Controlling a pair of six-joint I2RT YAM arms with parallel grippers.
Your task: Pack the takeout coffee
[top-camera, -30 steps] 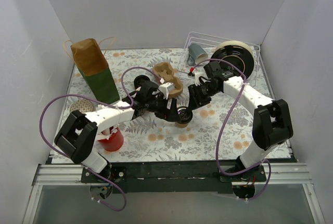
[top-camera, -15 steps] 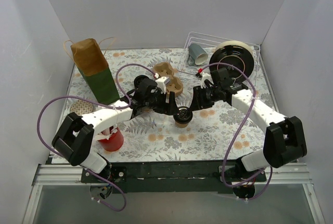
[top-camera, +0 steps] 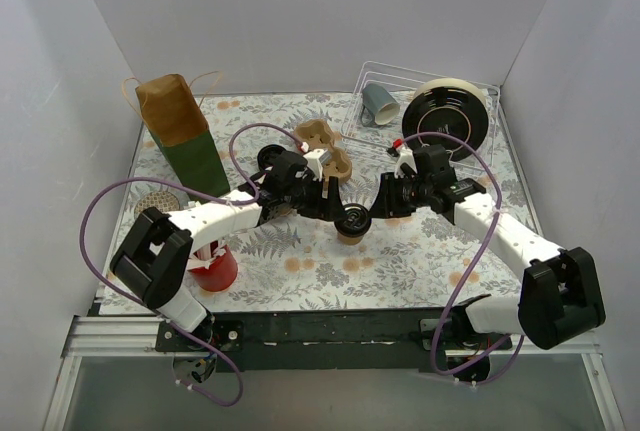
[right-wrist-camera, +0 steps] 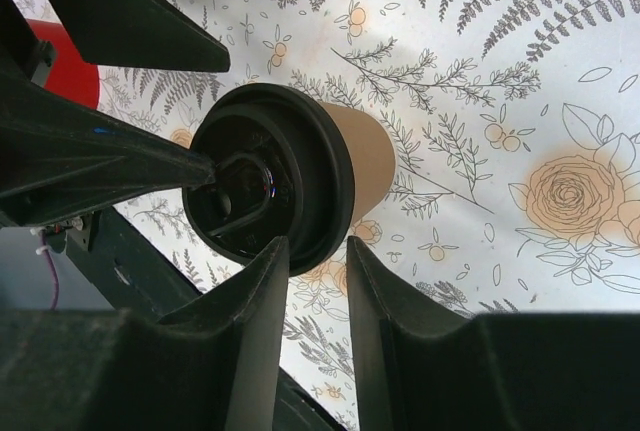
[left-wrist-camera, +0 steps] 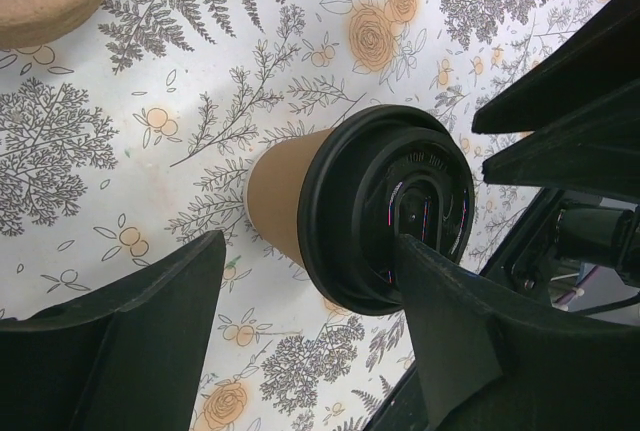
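Observation:
One takeout coffee (top-camera: pixel 352 221) stands upright mid-table, a tan paper cup with a black lid (left-wrist-camera: pixel 385 206) (right-wrist-camera: pixel 265 181). My left gripper (top-camera: pixel 335 206) (left-wrist-camera: pixel 310 246) comes at it from the left with its jaws wide apart. One of its fingertips (right-wrist-camera: pixel 190 166) rests on the lid's top, and the other stands off to the cup's side. My right gripper (top-camera: pixel 376 209) (right-wrist-camera: pixel 312 251) comes from the right with its jaws narrow. A strip of tablecloth shows between them, and the lid's rim lies right at the tips. Neither gripper encloses the cup.
A brown pulp cup carrier (top-camera: pixel 322 149) lies just behind the cup. A kraft and green paper bag (top-camera: pixel 185 136) stands at the back left. A red cup (top-camera: pixel 213 269) sits near the left arm. At the back right, a clear rack (top-camera: pixel 480 86) holds a grey-blue mug (top-camera: pixel 378 101) and a black plate (top-camera: pixel 447 119).
The right arm has swung its elbow outward, and its jaws have narrowed. The left gripper and the cup have stayed almost where they were.

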